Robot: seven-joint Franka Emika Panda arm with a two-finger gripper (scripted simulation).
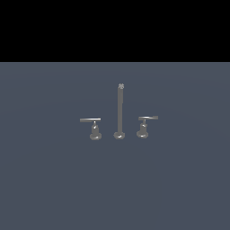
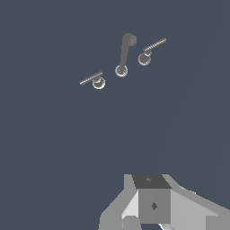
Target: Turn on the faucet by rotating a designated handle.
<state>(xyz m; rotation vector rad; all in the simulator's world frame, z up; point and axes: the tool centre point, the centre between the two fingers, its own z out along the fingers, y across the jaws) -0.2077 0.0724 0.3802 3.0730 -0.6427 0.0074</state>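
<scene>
We see a bare, flat slate-blue floor (image 1: 54,179) meeting a black backdrop (image 1: 115,27), with the faucet (image 1: 120,110) near its middle, the handle (image 1: 91,120) on the exterior view's left well apart from the gripper (image 2: 152,204), whose fingers we cannot tell are open or closed.

Plain slate-blue floor (image 1: 54,179) under a flat black backdrop (image 1: 115,27).

Faucet (image 1: 120,112) grey metal; floor (image 1: 45,179) plain slate blue; end effector (image 2: 152,204) grey.
</scene>
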